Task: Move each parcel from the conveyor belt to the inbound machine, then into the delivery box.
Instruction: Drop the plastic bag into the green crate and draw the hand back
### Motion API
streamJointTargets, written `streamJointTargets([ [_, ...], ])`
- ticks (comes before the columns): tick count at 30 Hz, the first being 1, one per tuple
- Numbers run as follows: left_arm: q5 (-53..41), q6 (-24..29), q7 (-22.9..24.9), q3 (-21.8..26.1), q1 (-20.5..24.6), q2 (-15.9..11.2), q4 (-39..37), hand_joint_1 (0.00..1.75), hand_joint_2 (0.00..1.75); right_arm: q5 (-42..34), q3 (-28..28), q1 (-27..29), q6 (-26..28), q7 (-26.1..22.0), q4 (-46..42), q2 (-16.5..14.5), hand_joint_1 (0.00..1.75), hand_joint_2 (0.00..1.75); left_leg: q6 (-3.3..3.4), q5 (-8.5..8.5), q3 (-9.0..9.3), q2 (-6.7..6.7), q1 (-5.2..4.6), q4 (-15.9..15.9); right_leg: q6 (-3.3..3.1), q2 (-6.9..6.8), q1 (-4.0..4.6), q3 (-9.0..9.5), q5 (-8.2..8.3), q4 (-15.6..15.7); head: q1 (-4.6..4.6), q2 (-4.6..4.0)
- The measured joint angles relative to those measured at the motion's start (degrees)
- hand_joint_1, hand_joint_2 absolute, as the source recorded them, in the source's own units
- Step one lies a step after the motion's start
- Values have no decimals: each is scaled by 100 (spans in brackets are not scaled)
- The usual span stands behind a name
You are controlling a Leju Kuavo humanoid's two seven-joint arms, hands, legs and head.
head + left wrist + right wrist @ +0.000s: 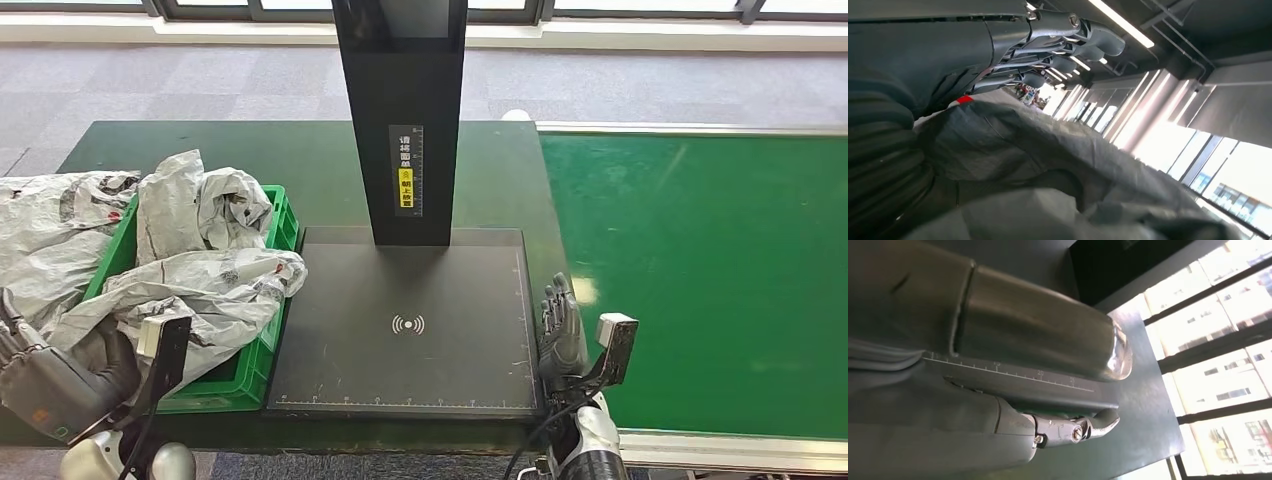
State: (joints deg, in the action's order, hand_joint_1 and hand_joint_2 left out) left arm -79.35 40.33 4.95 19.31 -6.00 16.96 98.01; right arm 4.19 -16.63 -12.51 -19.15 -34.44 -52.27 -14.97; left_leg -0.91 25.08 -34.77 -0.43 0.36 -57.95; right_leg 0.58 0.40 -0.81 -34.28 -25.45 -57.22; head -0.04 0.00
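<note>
Green plastic marks the delivery box (283, 215), just left of the inbound machine (405, 330) and heaped with crumpled grey parcels (195, 285). The left hand (45, 385) lies against the heap's near-left edge. The right hand (562, 325), fingers straight and holding nothing, rests at the machine's right edge, beside the conveyor belt (700, 270).

In the left wrist view, the left hand's fingers (1083, 47) are spread above a parcel (1048, 170); whether they grip it I cannot tell.

In the right wrist view, the right hand (1013, 385) lies along the machine's ruler edge (1013, 371).
</note>
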Motion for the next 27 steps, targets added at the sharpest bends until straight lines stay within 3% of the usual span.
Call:
streamJointTargets([
  [11, 357, 2, -365, -8, -8, 2, 221, 0, 175, 275, 12, 47, -75, 26, -2, 7, 0, 0, -1, 1, 0, 1, 1, 0, -1, 1, 1, -2, -1, -1, 0, 0],
  [15, 870, 2, -1146, 4, 40, 0, 924, 0, 175, 397, 10, 25, -78, -16, 14, 6, 0, 0, -1, 0, 1, 3, 3, 0, -1, 2, 3, -3, 0, -1, 0, 0],
  [19, 1362, 2, -1834, 16, 412, -34, 1846, 0, 175, 486, 10, -97, -38, -55, 138, -13, 0, 0, -2, -2, 3, 3, 3, 0, -2, 2, 2, -2, 1, -1, 0, 0],
  [27, 1408, 1, -2014, 17, 954, -66, 2625, 0, 175, 510, 10, -246, -19, -63, 310, -41, 0, 0, -3, -3, 7, 4, 2, 0, -2, 3, 2, 0, 2, -3, 0, 0],
])
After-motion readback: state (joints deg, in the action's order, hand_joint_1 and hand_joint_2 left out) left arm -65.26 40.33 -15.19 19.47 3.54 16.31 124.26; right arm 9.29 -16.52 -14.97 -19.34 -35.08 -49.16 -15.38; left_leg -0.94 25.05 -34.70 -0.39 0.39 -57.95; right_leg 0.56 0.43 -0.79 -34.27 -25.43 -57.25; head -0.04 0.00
